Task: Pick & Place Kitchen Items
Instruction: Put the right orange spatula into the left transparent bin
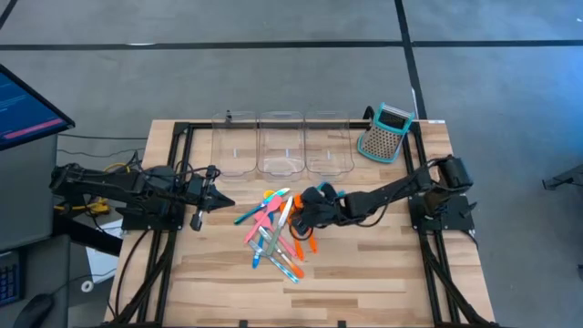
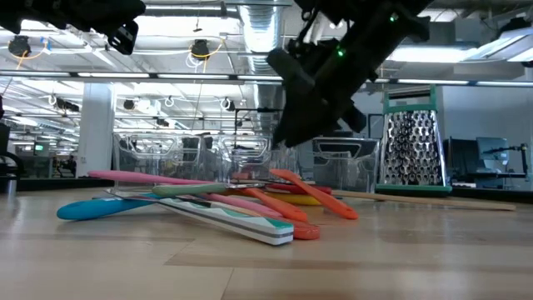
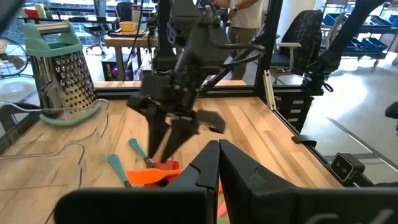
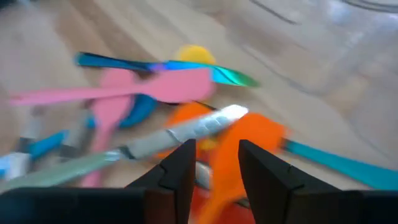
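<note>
- Utensils [image 1: 276,235] lie in a loose crossed pile near the middle of the tabletop, a little toward its front edge: pink, teal, blue, orange and yellow pieces overlapping one another.
- An orange spatula [image 4: 239,146] sits at the right side of the pile, with a silvery handle [image 4: 186,132] lying across it.
- A yellow spoon [image 1: 271,193] pokes out at the back of the pile, on the side toward the bins.
- In the low view a pale teal-and-white handle [image 2: 237,218] rests nearest the front edge, with a blue spoon [image 2: 100,207] beside it.
- The right gripper [image 1: 302,211] is down at the right side of the pile; in its wrist view the fingers [image 4: 180,171] stand partly apart on either side of the orange spatula.
- Whether those fingers are already pressing on the spatula is hard to judge, as that view is blurred.
- The left gripper [image 1: 221,201] hovers over the left part of the tabletop, well apart from the pile, with its fingers [image 3: 245,171] closed together and nothing between them.
- Three clear bins [image 1: 283,146] stand in a row along the back edge.
- A box grater [image 1: 386,133] stands at the back right corner, just beside the rightmost bin.
</note>
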Action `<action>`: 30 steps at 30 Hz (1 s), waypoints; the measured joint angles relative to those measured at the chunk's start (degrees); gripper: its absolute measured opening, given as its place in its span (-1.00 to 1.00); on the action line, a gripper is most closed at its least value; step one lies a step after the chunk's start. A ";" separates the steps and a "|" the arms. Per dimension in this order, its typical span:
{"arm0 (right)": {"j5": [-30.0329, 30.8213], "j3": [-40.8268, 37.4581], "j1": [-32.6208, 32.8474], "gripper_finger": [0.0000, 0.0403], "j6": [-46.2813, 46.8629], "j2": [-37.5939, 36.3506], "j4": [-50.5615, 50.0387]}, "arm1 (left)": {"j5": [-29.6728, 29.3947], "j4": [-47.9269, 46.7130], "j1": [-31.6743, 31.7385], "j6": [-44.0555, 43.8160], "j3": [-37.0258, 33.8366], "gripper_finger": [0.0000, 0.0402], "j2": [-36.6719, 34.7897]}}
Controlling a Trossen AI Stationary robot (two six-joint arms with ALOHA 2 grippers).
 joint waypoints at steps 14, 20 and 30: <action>-15.26 -0.11 -5.43 -0.41 -8.24 -1.42 -8.13 | 0.01 -0.01 -0.01 -0.01 0.00 -0.99 0.00; -19.74 -0.13 -7.13 -0.41 -11.39 -2.56 -14.20 | 0.01 -0.04 -0.02 -0.27 0.00 -0.99 0.00; -19.37 -0.11 -7.87 -0.45 -14.78 -9.82 -25.63 | 0.01 0.00 -0.02 -0.42 0.00 -0.99 0.00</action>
